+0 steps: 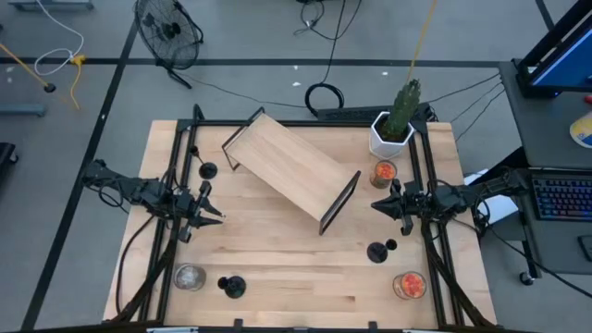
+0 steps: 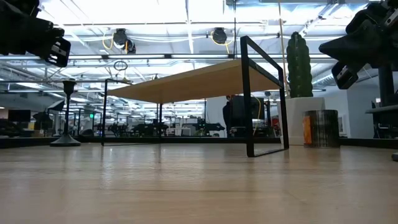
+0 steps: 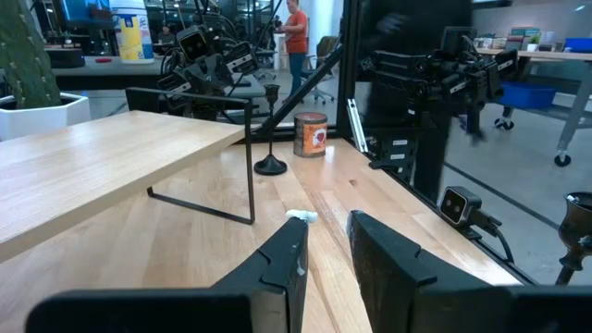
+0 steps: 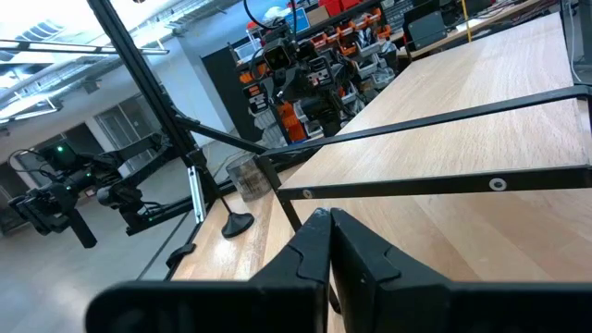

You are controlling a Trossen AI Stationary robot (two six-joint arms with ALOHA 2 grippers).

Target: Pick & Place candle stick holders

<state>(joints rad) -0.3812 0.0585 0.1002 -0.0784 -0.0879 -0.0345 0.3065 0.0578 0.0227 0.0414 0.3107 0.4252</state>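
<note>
Three black candle stick holders stand upright on their disc bases on the wooden table: one far left (image 1: 207, 170) (image 2: 67, 118), one near the front edge (image 1: 231, 286) (image 4: 236, 225), one at the right (image 1: 377, 251) (image 3: 271, 166). My left gripper (image 1: 215, 215) (image 3: 326, 268) hovers level at the table's left side, fingers a little apart with nothing between them. My right gripper (image 1: 377, 205) (image 4: 328, 242) hovers level at the right side, shut and empty. Neither is near a holder.
A wooden shelf on black metal legs (image 1: 291, 171) stands slantwise mid-table. A cactus in a white pot (image 1: 393, 129) and an orange jar (image 1: 383, 173) are at the far right. A second orange jar (image 1: 409, 285) and a clear jar (image 1: 189, 277) stand near the front.
</note>
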